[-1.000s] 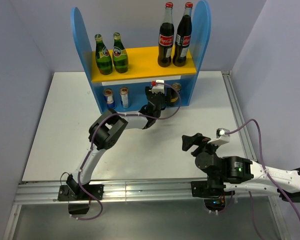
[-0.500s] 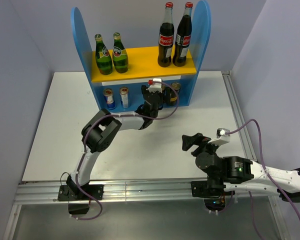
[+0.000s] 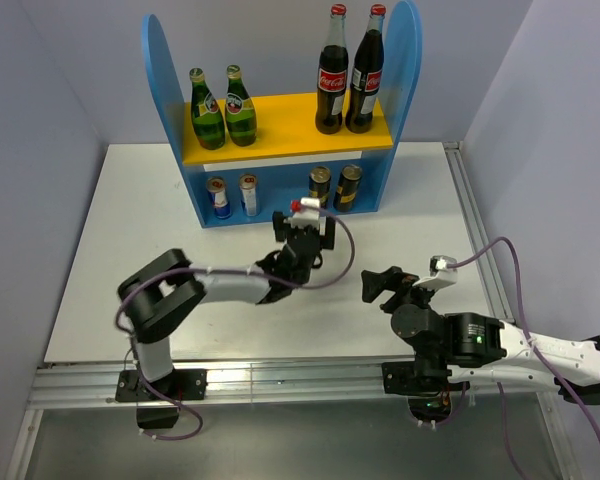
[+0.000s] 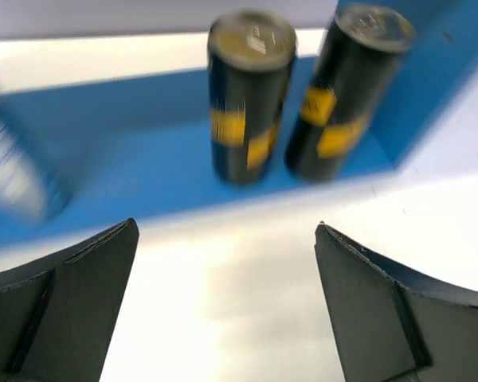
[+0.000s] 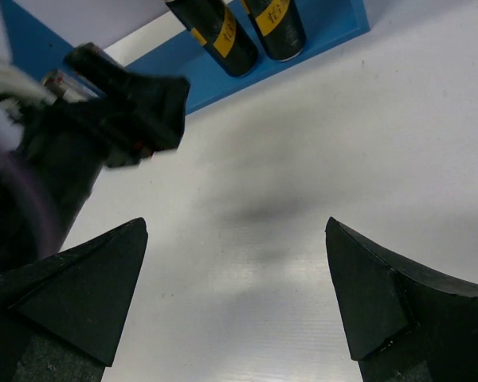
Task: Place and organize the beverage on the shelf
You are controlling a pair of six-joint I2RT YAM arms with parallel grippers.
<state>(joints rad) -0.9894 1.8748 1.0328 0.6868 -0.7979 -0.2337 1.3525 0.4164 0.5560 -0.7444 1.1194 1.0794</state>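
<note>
The shelf (image 3: pixel 290 125) stands at the table's far side. Two green bottles (image 3: pixel 224 108) stand on the left of its yellow board. Two silver-blue cans (image 3: pixel 233 196) stand on the lower level at the left, two dark gold-topped cans (image 3: pixel 334 187) at the right. My left gripper (image 3: pixel 302 222) is open and empty, just in front of the lower level. Its wrist view shows the dark cans (image 4: pixel 251 95) upright side by side beyond the gripper (image 4: pixel 227 239), and a blurred silver-blue can (image 4: pixel 16 175) at the left. My right gripper (image 3: pixel 380 283) is open and empty over the table, also seen in its wrist view (image 5: pixel 235 231).
Two tall cola bottles (image 3: pixel 348 72) with red caps stand on the right of the yellow board. The left arm's gripper (image 5: pixel 119 111) shows in the right wrist view, between my right gripper and the shelf. A metal rail (image 3: pixel 280 380) runs along the near edge.
My left gripper has drawn back out of the shelf's lower level toward the near side. The second dark can now stands free beside the first. The right arm has not moved.
</note>
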